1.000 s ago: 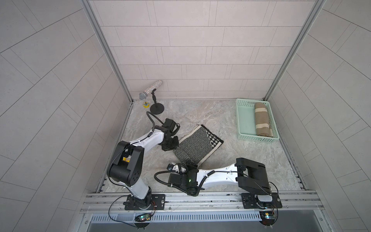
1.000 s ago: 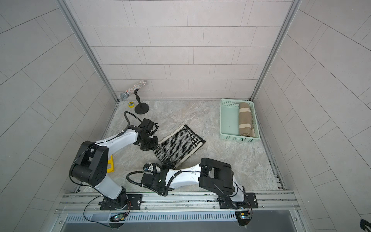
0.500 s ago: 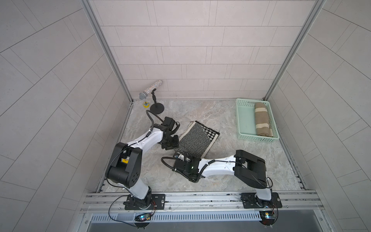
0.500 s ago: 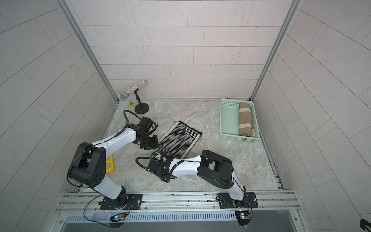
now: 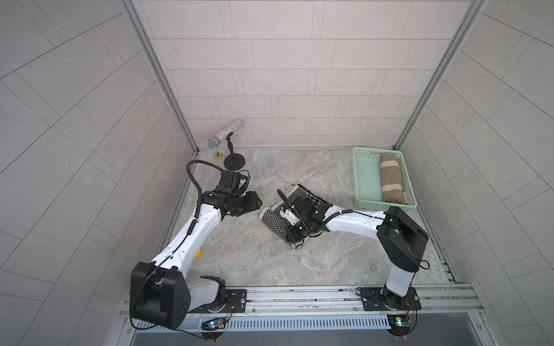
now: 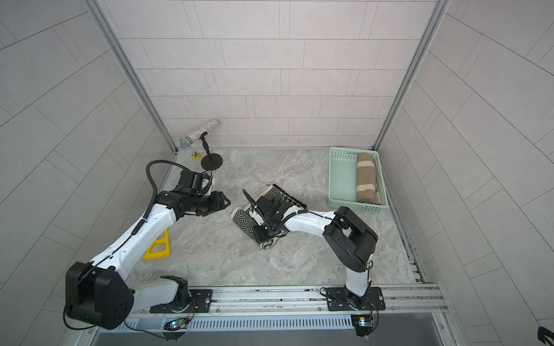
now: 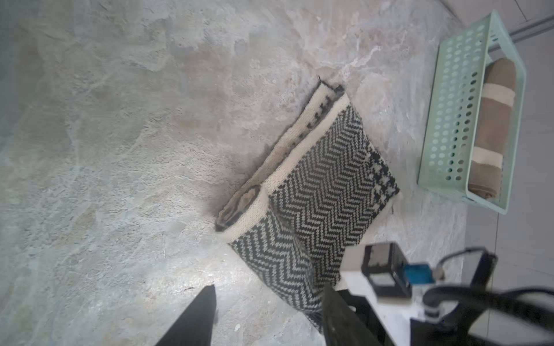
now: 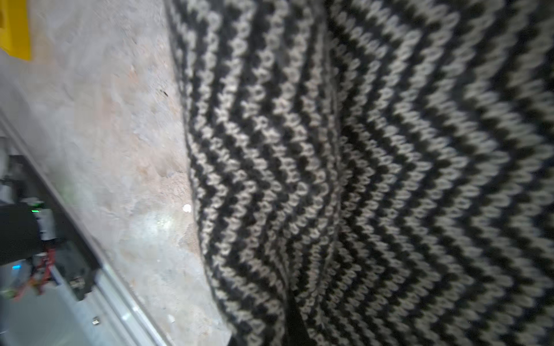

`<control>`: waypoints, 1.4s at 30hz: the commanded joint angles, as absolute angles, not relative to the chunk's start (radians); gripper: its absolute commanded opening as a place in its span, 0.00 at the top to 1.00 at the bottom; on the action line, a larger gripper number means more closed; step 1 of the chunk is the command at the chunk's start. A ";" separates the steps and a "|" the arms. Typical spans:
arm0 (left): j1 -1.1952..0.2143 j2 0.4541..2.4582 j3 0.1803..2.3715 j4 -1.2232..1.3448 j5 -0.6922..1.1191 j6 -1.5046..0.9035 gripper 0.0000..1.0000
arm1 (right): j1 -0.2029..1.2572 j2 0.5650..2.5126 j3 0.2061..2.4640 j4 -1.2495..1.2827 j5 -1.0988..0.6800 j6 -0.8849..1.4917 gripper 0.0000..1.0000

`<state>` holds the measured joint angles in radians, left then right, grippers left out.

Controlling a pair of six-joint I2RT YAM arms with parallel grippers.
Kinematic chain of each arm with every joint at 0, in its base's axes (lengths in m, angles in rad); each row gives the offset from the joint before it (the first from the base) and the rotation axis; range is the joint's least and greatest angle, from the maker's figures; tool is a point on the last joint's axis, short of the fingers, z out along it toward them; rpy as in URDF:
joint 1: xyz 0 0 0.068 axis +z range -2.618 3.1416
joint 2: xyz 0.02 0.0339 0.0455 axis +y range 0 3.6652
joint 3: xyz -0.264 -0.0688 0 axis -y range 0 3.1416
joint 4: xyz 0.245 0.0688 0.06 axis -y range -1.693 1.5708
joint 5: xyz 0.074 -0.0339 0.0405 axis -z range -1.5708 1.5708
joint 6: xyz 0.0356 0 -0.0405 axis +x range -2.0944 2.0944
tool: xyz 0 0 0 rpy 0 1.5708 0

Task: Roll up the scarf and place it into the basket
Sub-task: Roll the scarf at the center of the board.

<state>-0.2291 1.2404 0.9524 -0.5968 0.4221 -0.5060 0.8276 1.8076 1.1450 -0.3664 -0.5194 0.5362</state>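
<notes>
The scarf is a black-and-white zigzag knit lying mid-floor, its near end turned into a loose roll and its far end still flat. My right gripper sits on the roll, shut on a fold of the scarf; only a dark fingertip shows in the knit. My left gripper hovers open just left of the scarf, with bare floor between its fingers. The mint-green basket stands at the back right and holds a brown striped roll.
A glittery microphone on a black stand occupies the back left corner, with a small yellow piece beside it. A yellow frame lies under my left arm. Walls close in on three sides; a metal rail runs along the front.
My right gripper shut on the scarf's near end and carried it up and back, turning it into a roll. My left gripper opened and drew back to the left, off the scarf.
</notes>
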 commanded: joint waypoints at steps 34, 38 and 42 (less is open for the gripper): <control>-0.383 1.780 0.777 -0.005 0.545 -0.569 1.00 | 0.649 1.732 1.020 -0.374 -0.593 0.612 0.53; -0.382 1.774 0.772 -0.019 0.549 -0.567 1.00 | 0.745 1.616 1.079 -0.578 -0.247 0.506 0.47; -0.383 1.773 0.769 -0.018 0.560 -0.569 1.00 | 0.921 1.569 1.136 -0.675 0.092 0.425 0.46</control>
<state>-0.3782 1.7424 0.7902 0.0849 0.6117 -0.5907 0.8257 1.5860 1.1118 -0.4843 -0.2569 0.5457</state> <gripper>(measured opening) 0.044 0.539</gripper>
